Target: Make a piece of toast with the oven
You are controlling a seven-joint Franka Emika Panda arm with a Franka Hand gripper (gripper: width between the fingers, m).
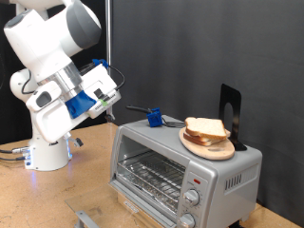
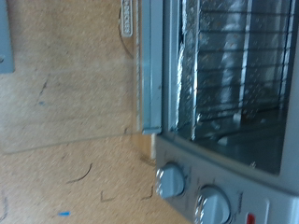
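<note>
White arm [image 1: 52,57] bent over, wrist angled downward, blue-fitted gripper [image 1: 116,90] raised, jaws wide open

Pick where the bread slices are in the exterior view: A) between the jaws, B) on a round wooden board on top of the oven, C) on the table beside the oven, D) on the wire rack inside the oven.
B: the bread slices sit on the round wooden board atop the oven; its wire rack looks bare.
</note>
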